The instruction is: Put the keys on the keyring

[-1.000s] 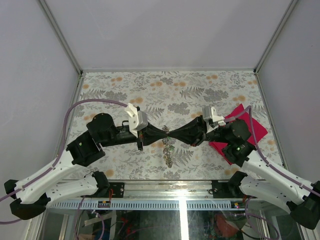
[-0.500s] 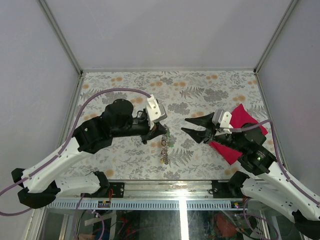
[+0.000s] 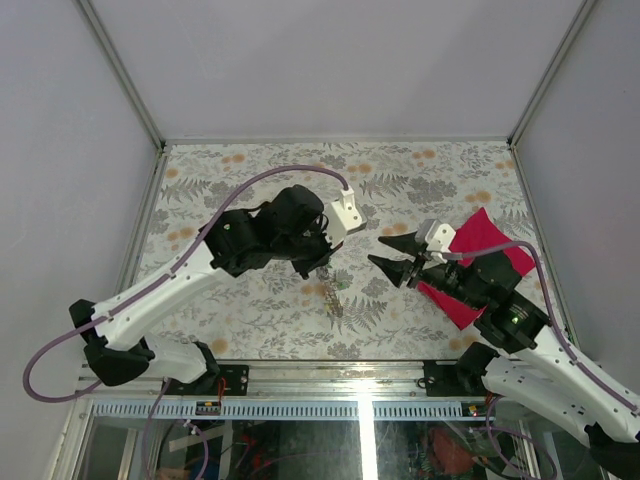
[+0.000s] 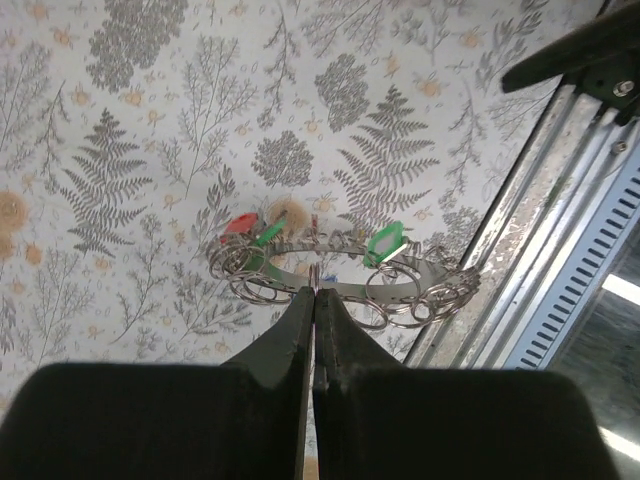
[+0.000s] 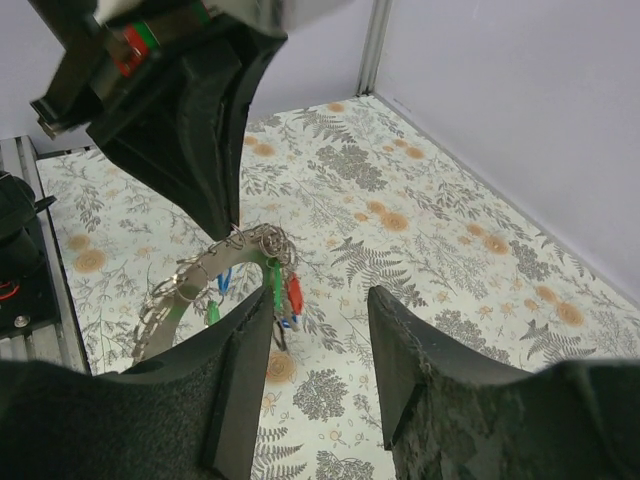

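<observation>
I see my left gripper (image 4: 314, 298) pinched together on the keyring (image 4: 440, 281) rim at its tips, my right gripper (image 5: 320, 300) spread apart, empty, just beside it

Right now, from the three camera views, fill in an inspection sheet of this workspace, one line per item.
Surface: fern-patterned table.
Job's things: keyring held by its rim, with a green-headed key and a red-headed key hanging on it.
Clutter: red cloth under the right arm.
Grippers: left gripper shut on the keyring; right gripper open, empty, facing it.
Cables: purple cable arching over the left arm; another along the right arm.
Surroundings: grey walls, metal frame posts.
</observation>
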Tool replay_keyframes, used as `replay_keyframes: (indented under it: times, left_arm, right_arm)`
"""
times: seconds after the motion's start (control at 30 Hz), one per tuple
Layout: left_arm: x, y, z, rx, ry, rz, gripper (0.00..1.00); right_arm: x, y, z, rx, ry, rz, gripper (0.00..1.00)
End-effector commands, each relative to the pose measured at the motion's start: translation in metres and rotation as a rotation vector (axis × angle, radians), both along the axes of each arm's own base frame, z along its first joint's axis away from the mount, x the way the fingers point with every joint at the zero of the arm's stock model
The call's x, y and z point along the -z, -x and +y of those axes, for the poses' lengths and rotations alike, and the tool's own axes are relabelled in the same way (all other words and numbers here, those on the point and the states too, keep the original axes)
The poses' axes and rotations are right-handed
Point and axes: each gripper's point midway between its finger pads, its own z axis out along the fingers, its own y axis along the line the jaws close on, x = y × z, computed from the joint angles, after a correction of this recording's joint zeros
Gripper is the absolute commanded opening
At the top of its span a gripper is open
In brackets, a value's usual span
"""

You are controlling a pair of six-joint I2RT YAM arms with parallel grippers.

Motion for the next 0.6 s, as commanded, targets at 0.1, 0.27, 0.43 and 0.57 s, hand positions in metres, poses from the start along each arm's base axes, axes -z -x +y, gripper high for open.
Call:
replay_keyframes:
  times: [0.1, 0.27, 0.43, 0.57]
  left_arm:
    - [0.018, -0.023, 0.003, -0.102, -0.055, -0.011, 0.00]
    - [0.044, -0.046, 0.001, -0.174, -0.064, 0.032, 0.00]
    - [0.067, -0.082, -0.002, -0.239, -0.038, 0.054, 0.00]
    - [0.079, -0.106, -0.011, -0.246, -0.002, 0.072, 0.00]
  right_arm:
    - [-0.002, -0.004, 0.003, 0.014, -0.029, 0.024, 0.51]
    - [0.007, -0.013, -0.004, 0.087, -0.033, 0.075, 0.52]
    - [0.016, -0.021, -0.014, 0.169, -0.052, 0.132, 0.53]
    - [0.024, -0.023, -0.020, 0.216, -0.084, 0.176, 0.54]
